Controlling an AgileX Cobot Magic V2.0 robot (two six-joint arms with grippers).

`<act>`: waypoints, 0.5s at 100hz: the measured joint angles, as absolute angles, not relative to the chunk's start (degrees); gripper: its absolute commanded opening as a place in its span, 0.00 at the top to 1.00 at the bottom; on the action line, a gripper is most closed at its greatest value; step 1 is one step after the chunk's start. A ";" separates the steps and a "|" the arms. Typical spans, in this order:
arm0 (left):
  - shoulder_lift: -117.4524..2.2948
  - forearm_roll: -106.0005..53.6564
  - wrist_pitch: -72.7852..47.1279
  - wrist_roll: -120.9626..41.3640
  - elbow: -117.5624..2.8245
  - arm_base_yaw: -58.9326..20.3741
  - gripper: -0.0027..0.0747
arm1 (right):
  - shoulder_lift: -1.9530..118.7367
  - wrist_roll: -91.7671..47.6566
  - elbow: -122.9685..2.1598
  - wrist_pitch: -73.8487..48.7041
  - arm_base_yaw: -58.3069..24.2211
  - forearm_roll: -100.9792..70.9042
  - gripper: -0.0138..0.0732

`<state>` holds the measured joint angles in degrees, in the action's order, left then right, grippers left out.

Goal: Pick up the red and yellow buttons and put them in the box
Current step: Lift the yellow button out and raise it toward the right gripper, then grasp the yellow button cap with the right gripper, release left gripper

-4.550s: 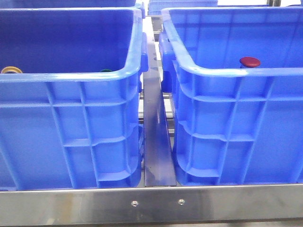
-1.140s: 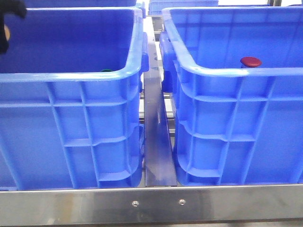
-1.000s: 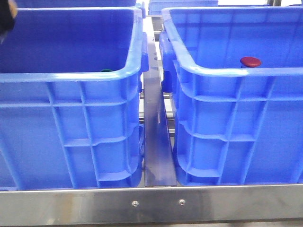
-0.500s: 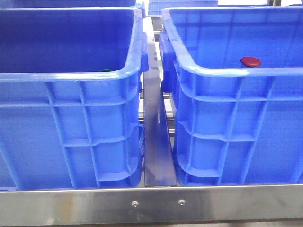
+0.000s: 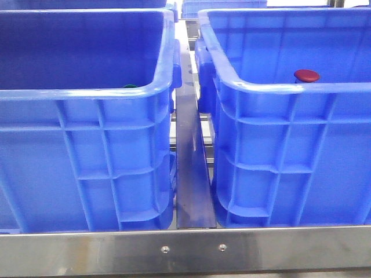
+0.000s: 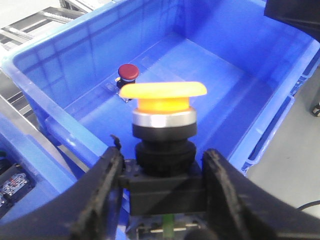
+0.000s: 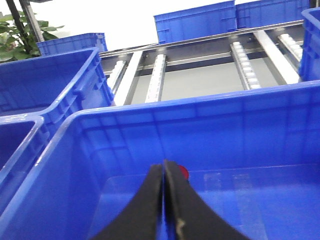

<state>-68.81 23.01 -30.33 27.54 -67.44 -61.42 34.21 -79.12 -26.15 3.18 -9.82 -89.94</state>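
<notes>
My left gripper (image 6: 162,176) is shut on the black base of the yellow button (image 6: 163,90), which hangs above the box (image 6: 45,107), a deep blue crate. The red button (image 6: 128,72) stands on that crate's floor. The front view shows the red button (image 5: 306,75) just over the near rim of the right-hand box (image 5: 290,88), and neither gripper appears there. Over the same box (image 7: 200,102), my right gripper (image 7: 164,170) is shut with nothing between its fingers. Its fingertips half hide the red button (image 7: 184,172).
A second blue crate (image 5: 87,92) stands on the left with a small green button (image 5: 130,87) inside. A metal rail (image 5: 191,174) runs between the crates and a steel bar (image 5: 185,249) crosses the front. More crates (image 7: 195,22) and roller tracks (image 7: 242,60) lie behind.
The yellow button has left the left crate's near corner. My left gripper rose with it out of the front view's upper left. The red button has not moved.
</notes>
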 measured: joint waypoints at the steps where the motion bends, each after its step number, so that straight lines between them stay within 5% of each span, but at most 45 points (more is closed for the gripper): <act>1: -68.81 23.01 -30.33 27.54 -67.44 -61.42 0.99 | 34.21 -79.12 -26.15 3.08 -9.82 -89.94 0.56; 13: -68.81 23.01 -31.60 27.54 -67.44 -61.42 0.99 | 34.21 -79.12 -26.15 1.07 -9.82 -89.94 0.25; 20: -68.81 23.01 -32.27 27.51 -67.44 -61.42 0.99 | 34.21 -79.12 -26.15 -0.79 -9.82 -90.37 0.16; 50: -68.81 23.01 -33.14 27.41 -67.44 -61.42 0.99 | 35.64 -79.01 -26.28 -19.70 -9.82 -102.15 0.14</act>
<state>-68.81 23.01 -33.14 27.41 -67.44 -61.42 35.64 -79.01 -26.28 -19.70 -9.82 -102.15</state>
